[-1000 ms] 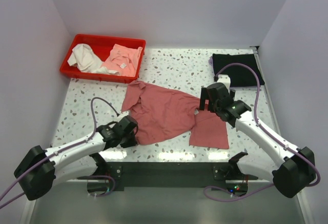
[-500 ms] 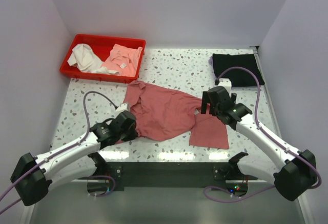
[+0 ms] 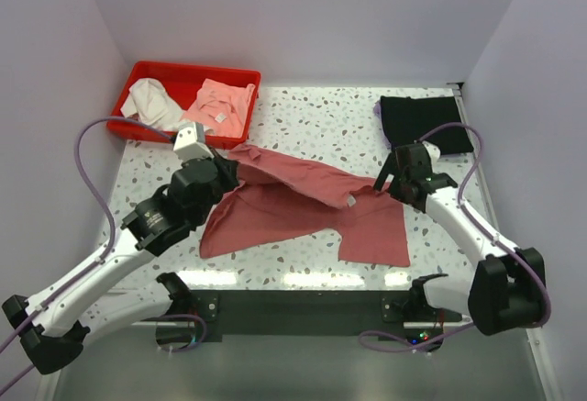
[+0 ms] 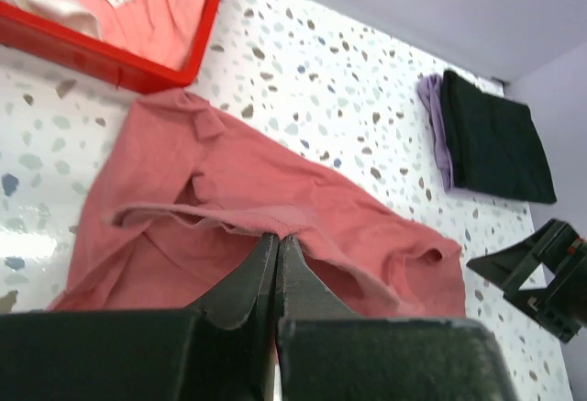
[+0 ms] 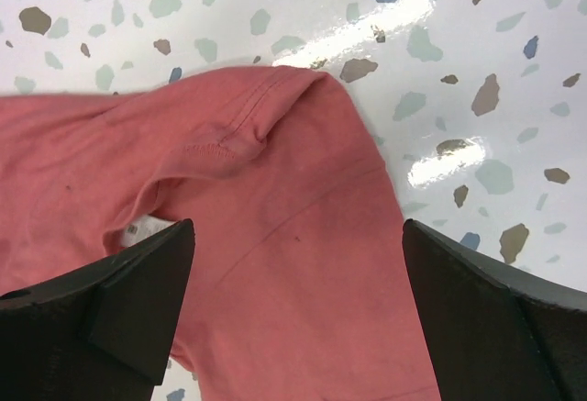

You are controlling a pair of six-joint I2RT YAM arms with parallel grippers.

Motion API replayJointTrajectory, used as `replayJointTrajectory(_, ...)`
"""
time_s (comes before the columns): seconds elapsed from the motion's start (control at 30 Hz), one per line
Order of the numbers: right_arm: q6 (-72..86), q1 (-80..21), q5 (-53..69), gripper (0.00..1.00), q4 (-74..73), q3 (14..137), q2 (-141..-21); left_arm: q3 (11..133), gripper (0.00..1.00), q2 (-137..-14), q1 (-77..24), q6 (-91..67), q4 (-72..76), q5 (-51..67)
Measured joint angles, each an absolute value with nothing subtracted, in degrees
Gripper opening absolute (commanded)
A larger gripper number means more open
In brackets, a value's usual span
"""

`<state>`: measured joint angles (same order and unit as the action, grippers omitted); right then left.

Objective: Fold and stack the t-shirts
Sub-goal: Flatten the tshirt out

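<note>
Left hand (image 4: 277, 243), fingers together, clamps a fold of the rose-red t-shirt (image 3: 284, 213) lying on the surface (image 3: 312, 126); right hand (image 5: 298, 263) gapes wide above its right side, holding nothing; black t-shirt (image 3: 424, 122) sits folded far right

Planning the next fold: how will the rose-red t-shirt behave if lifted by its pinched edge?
Probably floppy: the rose-red t-shirt drapes in folds from the shut left pincer. Likely light, since a small pinch holds its edge up. It may drag, as most of it lies on the table.
</note>
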<state>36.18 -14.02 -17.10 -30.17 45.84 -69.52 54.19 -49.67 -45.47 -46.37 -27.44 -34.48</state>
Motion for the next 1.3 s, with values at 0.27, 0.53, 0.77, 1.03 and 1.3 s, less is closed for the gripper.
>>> replayJointTrajectory(0.27, 38.3, -10.8, -6.4, 0.98, -25.8, 48.3, -82.2, 54.9, 0.00, -48.6, -45.5, -43.2, -26.3, -40.2)
replayJointTrajectory(0.53, 42.6, -9.5, 0.2, 0.92, -20.9, 48.9, -89.4, 54.9, 0.00, -46.9, -45.5, -42.3, -26.2, -43.0)
replayJointTrajectory(0.77, 43.9, -9.5, 1.1, 0.27, -17.5, 47.5, -89.3, 54.9, 0.00, -46.4, -45.5, -42.3, -26.2, -44.6)
replayJointTrajectory(1.03, 42.3, -9.5, -1.4, 0.00, -20.3, 47.8, -81.0, 55.4, 0.00, -46.4, -45.5, -41.0, -25.9, -47.7)
replayJointTrajectory(1.3, 37.1, -9.5, -5.3, 0.00, -28.6, 61.5, -64.4, 65.7, 0.00, -46.0, -45.4, -32.1, -18.8, -50.1)
